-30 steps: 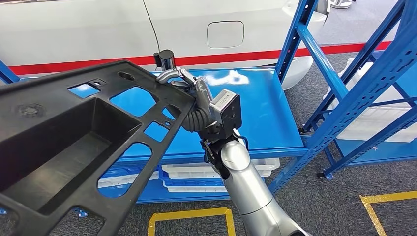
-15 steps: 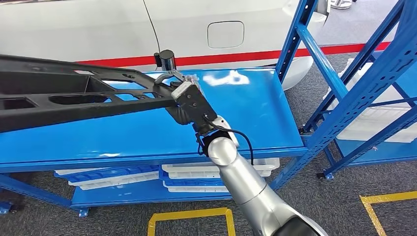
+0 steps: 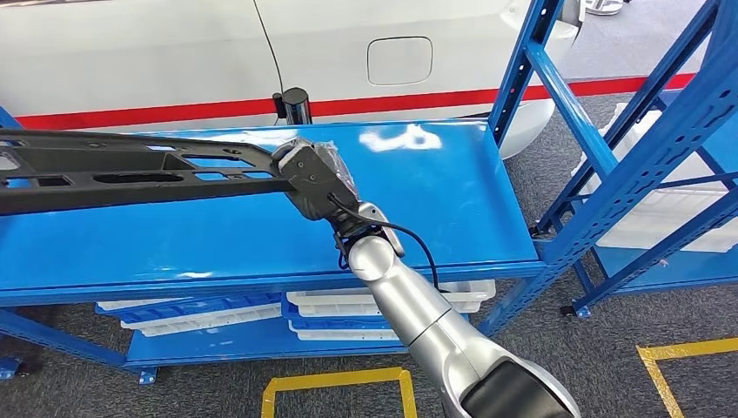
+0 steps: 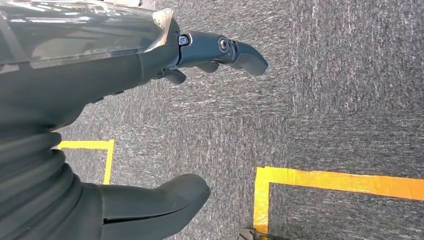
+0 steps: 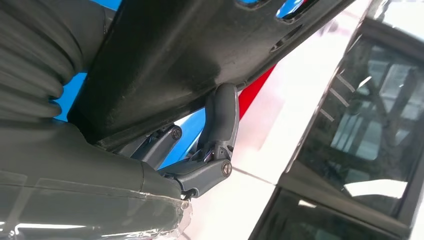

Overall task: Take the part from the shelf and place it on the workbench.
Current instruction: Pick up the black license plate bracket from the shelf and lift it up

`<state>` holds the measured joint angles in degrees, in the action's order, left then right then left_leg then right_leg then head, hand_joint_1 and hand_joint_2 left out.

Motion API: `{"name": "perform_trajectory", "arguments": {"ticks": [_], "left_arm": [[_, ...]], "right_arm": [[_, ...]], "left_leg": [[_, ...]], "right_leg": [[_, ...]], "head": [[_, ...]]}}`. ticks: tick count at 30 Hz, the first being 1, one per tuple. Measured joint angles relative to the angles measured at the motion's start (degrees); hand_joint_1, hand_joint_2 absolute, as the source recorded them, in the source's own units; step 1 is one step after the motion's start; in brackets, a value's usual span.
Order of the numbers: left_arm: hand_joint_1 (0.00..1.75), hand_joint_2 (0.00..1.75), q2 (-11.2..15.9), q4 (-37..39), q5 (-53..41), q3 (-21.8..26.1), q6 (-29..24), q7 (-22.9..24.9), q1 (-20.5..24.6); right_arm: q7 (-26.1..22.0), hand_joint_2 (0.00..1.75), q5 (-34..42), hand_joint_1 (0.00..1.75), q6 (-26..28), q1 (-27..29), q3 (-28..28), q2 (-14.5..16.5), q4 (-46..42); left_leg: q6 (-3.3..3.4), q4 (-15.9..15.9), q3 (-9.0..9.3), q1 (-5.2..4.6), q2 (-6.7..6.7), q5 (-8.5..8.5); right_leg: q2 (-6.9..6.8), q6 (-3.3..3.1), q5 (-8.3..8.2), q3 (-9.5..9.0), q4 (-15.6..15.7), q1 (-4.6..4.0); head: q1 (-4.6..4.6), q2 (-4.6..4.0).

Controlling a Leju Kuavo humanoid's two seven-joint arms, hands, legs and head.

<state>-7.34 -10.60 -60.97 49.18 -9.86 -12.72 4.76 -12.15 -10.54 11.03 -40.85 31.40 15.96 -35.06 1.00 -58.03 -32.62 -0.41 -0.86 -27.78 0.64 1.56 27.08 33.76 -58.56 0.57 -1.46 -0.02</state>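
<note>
A: Head view first. What has the right hand (image 3: 306, 174) got?

B: It grips the end of the part (image 3: 130, 170), a long black plastic panel with cut-outs. The hand sits near the middle of the frame and the part runs from it toward nine o'clock, out to the edge, nearly level, above the blue shelf (image 3: 452, 200).

A: Touching the shelf?

B: Cannot tell; a shadow lies on the blue surface beneath it. The silver right arm (image 3: 418, 313) comes in from five o'clock.

A: What surrounds it?

B: At twelve o'clock a white car body (image 3: 174, 52) with a red stripe, and a small black cylinder (image 3: 295, 104) at the shelf's back edge, just beyond the hand. White trays (image 3: 383, 305) lie on the lower level at six o'clock. Blue uprights (image 3: 609, 157) stand toward three o'clock, and yellow floor tape (image 3: 335, 380) marks the grey carpet.

A: Left wrist view?

B: The left hand (image 4: 150, 125) hangs over grey carpet crossed by yellow lines (image 4: 345, 181). Its thumb and dark fingers (image 4: 225, 50) are apart and nothing lies between them.

A: And the right wrist view?

B: The part (image 5: 200, 55) fills the upper half, seen from below. A dark finger (image 5: 220, 120) curls up against its edge, clamping it, with a car window (image 5: 370, 120) beyond at three o'clock.
</note>
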Motion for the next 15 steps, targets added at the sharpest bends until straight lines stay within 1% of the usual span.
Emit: {"name": "perform_trajectory", "arguments": {"ticks": [3, 5, 11, 15], "left_arm": [[0.0, 1.75, 0.0, 0.0, -0.6, 0.0, 0.2, 0.2, 0.0], [0.0, 1.75, 0.0, 0.0, -0.9, 0.0, 0.3, 0.3, 0.1], [0.0, 1.75, -0.1, 0.0, -1.5, 0.0, 0.5, 0.6, 0.3], [0.0, 1.75, -0.1, 0.0, -1.5, 0.0, 0.5, 0.6, 0.4]], "right_arm": [[0.4, 1.75, 0.1, 1.75, 0.4, -0.3, -0.4, 0.0, 1.4], [0.3, 1.75, 1.8, 1.75, -0.4, -0.4, -1.3, 0.0, 2.3], [-1.7, 1.75, 11.8, 1.75, -8.6, -0.4, -7.9, -0.3, 3.8], [-1.8, 1.75, 13.0, 1.75, -9.7, -0.4, -11.0, -0.5, 4.4]], "left_leg": [[0.0, 0.0, 0.01, 0.0, -0.01, 0.0], [0.0, 0.0, 0.02, 0.0, -0.01, 0.0], [0.0, 0.0, 0.01, 0.0, -0.01, 0.0], [0.0, 0.0, 0.01, 0.0, 0.01, 0.0]], "right_leg": [[0.0, 0.0, 0.0, 0.0, 0.0, 0.0], [0.0, 0.0, 0.0, 0.0, 0.0, 0.0], [0.0, 0.0, 0.0, 0.0, 0.0, 0.0], [0.01, 0.0, 0.0, 0.02, 0.0, 0.0]], "head": [[0.0, 0.0], [0.0, 0.0], [0.01, 0.0], [0.0, 0.0]]}}
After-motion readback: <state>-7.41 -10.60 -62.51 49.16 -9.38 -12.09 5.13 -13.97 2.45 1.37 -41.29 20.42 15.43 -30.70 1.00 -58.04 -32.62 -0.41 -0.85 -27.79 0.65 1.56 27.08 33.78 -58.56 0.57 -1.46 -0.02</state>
